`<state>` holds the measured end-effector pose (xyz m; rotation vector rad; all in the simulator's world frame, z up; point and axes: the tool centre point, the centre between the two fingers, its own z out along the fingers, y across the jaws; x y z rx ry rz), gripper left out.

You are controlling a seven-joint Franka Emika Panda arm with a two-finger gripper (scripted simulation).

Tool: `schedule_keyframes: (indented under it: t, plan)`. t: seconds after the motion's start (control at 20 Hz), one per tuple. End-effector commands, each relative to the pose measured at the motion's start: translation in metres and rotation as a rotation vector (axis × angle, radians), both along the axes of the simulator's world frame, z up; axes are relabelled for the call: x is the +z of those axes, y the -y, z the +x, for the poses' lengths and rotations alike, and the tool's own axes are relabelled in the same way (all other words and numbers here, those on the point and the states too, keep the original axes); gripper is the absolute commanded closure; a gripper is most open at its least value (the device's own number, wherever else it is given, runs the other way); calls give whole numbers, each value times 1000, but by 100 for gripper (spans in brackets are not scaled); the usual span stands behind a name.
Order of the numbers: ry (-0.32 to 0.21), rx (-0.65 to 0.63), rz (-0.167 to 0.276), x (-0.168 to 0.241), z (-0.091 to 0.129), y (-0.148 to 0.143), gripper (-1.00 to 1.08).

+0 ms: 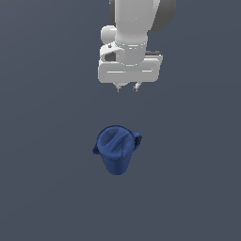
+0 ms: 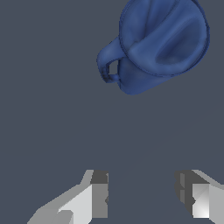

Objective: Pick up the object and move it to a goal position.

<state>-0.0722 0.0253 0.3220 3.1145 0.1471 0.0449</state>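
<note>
Dark blue tapered cup [image 1: 116, 151] — upright, side handle, open mouth up.

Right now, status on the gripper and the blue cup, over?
Gripper open, empty, clear of the cup. Blue cup on the grey surface, handle toward the exterior view's right, untouched. Nothing seen in the way.

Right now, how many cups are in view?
1. The blue cup sits on the gray surface, below the open gripper in the exterior view and apart from it, handle toward that view's right. Nothing suggests another is hidden.
</note>
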Motion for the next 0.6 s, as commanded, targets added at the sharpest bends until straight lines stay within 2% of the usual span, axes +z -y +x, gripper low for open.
schedule_keyframes:
  t: [0.0, 0.25, 0.55]
  plan:
    - [23, -16, 8, 11, 2, -1, -20]
    - [99, -71, 35, 46, 6, -7, -20]
    - [234, -167, 73, 110, 8, -17, -20]
